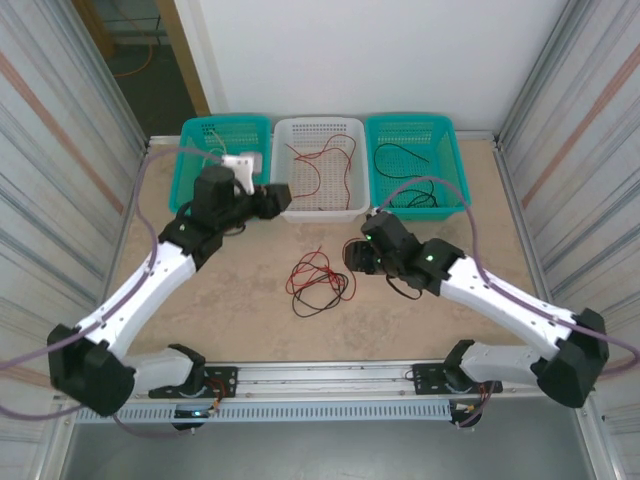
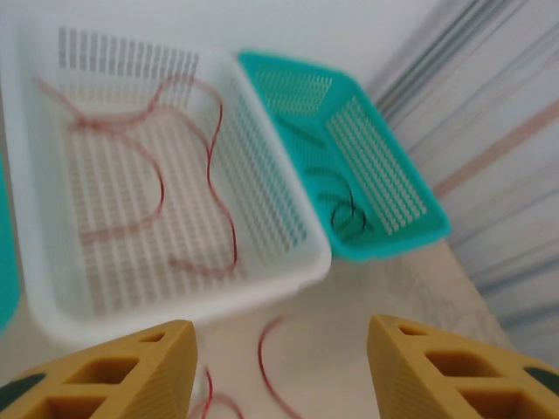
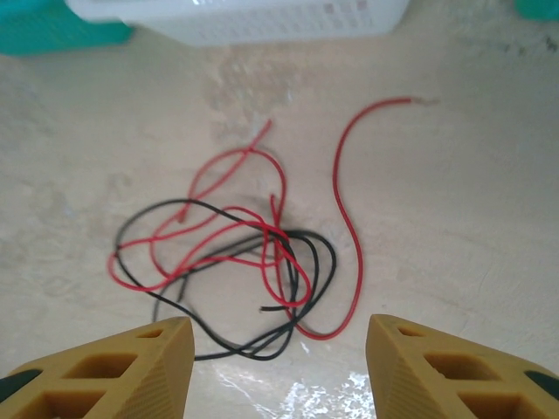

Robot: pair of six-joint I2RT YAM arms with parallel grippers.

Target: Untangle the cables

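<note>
The tan table carries three baskets along its far edge. The white basket in the middle holds a loose red cable. The right teal basket holds a black cable. The left teal basket stands on the other side.

The tangle that remains lies on the bare table, in front of the white basket and between the two arms. The right gripper hangs just beside the tangle's right edge. The left gripper is up at the white basket's near wall, farther off. So the right arm looks the better placed for the next pull.

In the right wrist view, the right gripper has its jaws wide and empty. The tangle lies ahead of them and below, shifted toward the finger on the left of that view. Its knot spreads side to side across the jaw line. A black cable loops through a red cable. One free red strand runs away from the jaws toward the white basket; it is probably the easiest piece to pinch, as it lies clear of the knot.

In the left wrist view, the left gripper also has its jaws wide apart with nothing between them. A red cable end lies on the table ahead of them.
</note>
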